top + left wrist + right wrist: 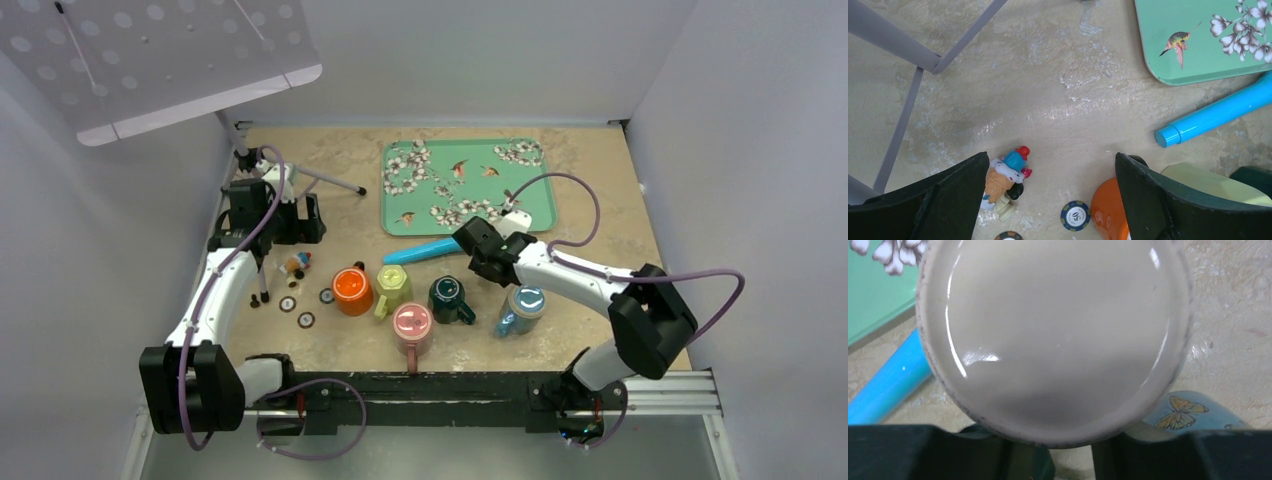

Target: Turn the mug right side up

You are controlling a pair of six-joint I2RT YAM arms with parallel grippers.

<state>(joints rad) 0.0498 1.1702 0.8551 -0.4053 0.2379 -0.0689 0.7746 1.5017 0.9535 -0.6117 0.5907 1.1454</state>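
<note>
The pale mug fills the right wrist view with its round glossy face square to the camera, so its long axis seems to run along the reach of the right gripper, the nearer arm. That gripper's dark fingers sit at the bottom edge by the mug's rim, partly apart, and I cannot tell whether they clamp it. The left gripper stands wide apart and empty.

Pale mug close and blurred, rim cut by top edge, hold of right gripper on it unreadable, butterfly mug mostly hidden behind it, orange mug half hidden behind left gripper, blue tube cut by right edge.
</note>
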